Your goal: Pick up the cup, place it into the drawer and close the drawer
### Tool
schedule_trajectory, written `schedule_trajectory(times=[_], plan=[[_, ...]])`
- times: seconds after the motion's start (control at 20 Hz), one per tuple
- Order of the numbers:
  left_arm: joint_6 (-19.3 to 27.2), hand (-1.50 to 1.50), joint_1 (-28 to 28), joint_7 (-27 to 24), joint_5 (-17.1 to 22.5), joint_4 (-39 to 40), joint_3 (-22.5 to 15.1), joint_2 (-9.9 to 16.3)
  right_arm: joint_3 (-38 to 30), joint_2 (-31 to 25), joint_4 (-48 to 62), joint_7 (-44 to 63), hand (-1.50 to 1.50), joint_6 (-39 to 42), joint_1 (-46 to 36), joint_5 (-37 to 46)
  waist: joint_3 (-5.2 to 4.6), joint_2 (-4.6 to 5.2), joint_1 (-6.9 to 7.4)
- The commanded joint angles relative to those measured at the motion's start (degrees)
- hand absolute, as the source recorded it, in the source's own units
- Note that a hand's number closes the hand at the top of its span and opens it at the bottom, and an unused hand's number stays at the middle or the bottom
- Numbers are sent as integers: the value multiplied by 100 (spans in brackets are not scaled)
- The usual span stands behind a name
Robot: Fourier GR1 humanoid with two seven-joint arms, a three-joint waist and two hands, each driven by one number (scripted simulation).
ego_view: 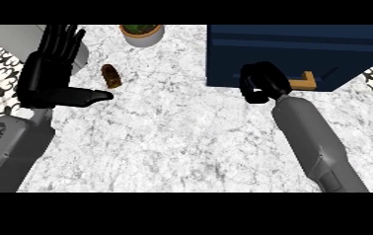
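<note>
Marble worktop | brown cup lies upper left, near your spread left hand | right hand curled, holding nothing, against navy drawer front by wooden handle | risk: lying cup rolls off when nudged.

You see white-grey marbled counter, navy drawer, tan handle, brown cup, grey pot, black hands.
</note>
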Motion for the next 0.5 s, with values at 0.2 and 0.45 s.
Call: schedule_trajectory(times=[0.2,0.45], plan=[[-445,-150,233,-218,-14,124,67,-73,-589,-333,1789,-455,150,-40,-944,-158,33,158,158],[-602,-150,185,-132,103,38,154,-43,-801,-641,2063,-501,150,328,-1265,-349,37,205,281]])
